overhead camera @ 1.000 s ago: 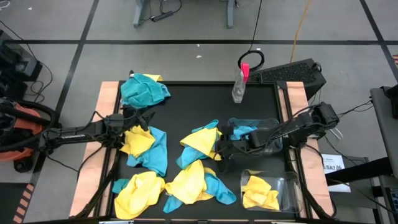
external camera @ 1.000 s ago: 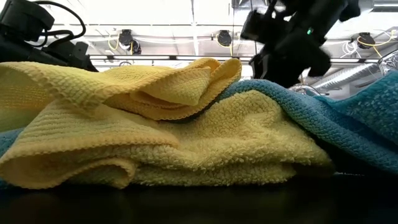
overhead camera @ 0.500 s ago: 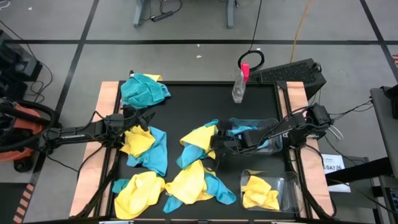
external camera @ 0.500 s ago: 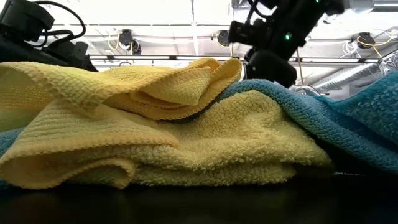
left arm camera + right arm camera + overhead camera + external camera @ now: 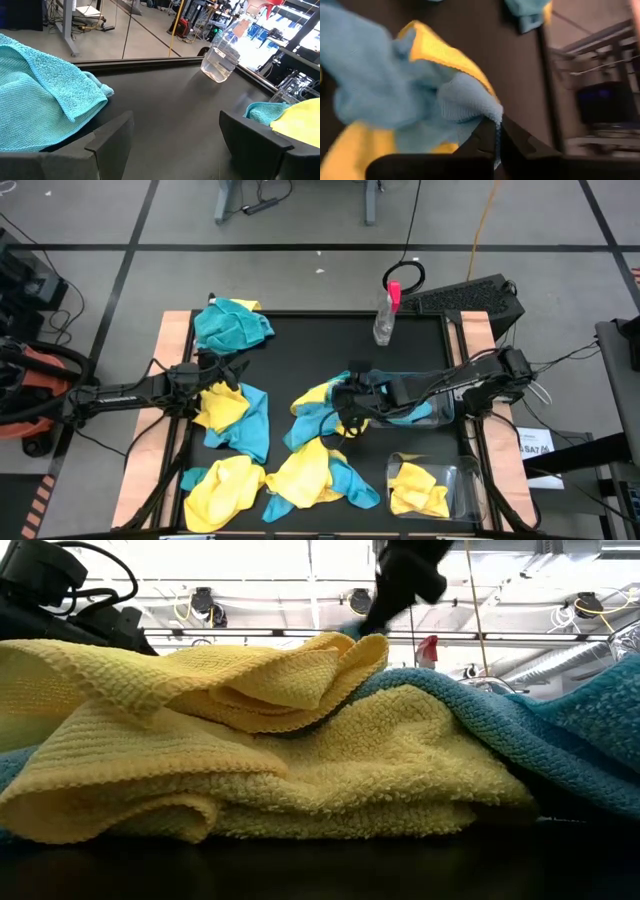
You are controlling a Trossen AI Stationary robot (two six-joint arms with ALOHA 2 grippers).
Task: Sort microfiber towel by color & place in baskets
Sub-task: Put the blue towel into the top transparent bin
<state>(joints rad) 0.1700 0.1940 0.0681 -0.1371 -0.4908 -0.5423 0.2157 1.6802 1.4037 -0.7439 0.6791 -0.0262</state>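
The black table [image 5: 300, 340] fills the middle of the high view, strewn with yellow and blue towels. Taking the table's centre as the clock's centre, a blue towel [image 5: 232, 325] lies alone at ten o'clock, a yellow and blue pair [image 5: 235, 415] at eight, and a larger heap [image 5: 290, 475] runs from seven to six o'clock.

Two clear baskets sit on the right side. The one at three o'clock [image 5: 432, 392] has a blue towel in it, partly hidden by the right arm. The one at five o'clock [image 5: 445, 485] holds a yellow towel [image 5: 415, 488]. A clear spray bottle [image 5: 385, 318] with a pink top stands at one o'clock, near the far edge.

The right gripper [image 5: 350, 395] reaches in from three o'clock across the nearer basket to the table's centre. Its jaws are clenched on a fold of a blue towel [image 5: 465, 102] that lies over a yellow one; in the right wrist view the blue cloth is pinched right at the fingertips, bunching up from between them.

The left gripper [image 5: 232, 370] waits at nine o'clock, jaws released and spread wide, with nothing between them. The lone blue towel lies just beside one finger [image 5: 107, 137].
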